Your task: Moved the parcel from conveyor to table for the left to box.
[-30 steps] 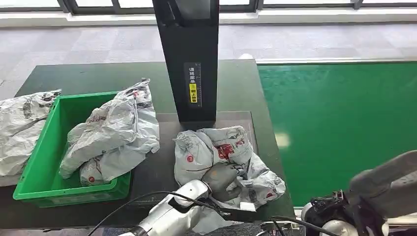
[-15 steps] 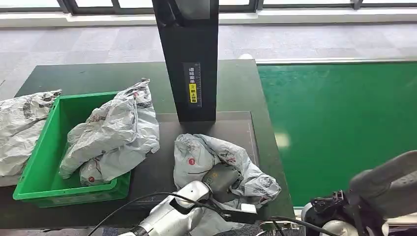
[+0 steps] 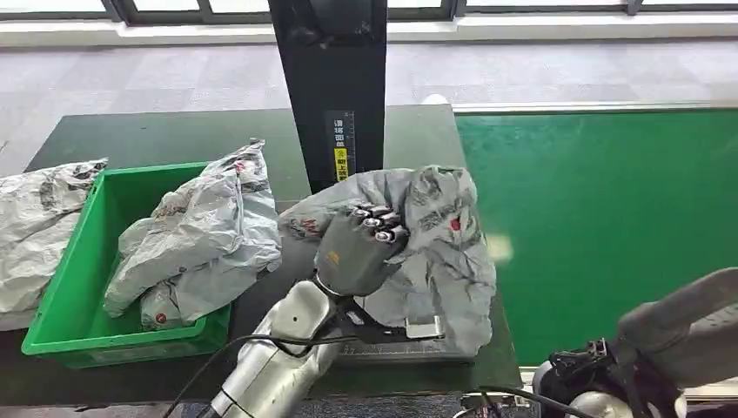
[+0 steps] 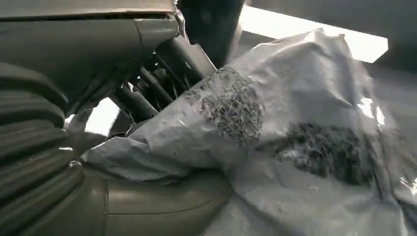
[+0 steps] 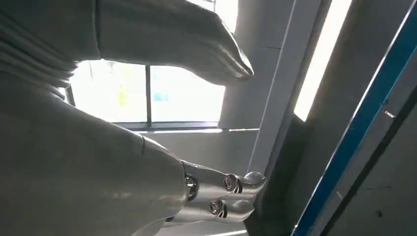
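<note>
Left hand's fingers (image 3: 376, 223) curl over the upper fold of the grey parcel (image 3: 439, 239), thumb under it in the left wrist view; the left hand (image 3: 357, 248) grips the parcel (image 4: 295, 147) and holds it lifted above the dark table (image 3: 174, 135), the loose plastic hanging down over the small platform beneath it. Parcel hangs in front of the black post (image 3: 335, 96) with its yellow label, between the green bin (image 3: 74, 305) and the green conveyor (image 3: 609, 218). Silver left arm rises from the lower edge of the head view to the hand. Bin sits to the left on the table, holding other crumpled grey parcels (image 3: 196, 239); one more grey bag (image 3: 35, 231) lies outside the bin's left wall. Right hand (image 5: 147, 123) shows in its wrist view with fingers (image 5: 231, 196) extended, apart from the thumb, holding nothing, pointed toward windows and a ceiling light strip.
</note>
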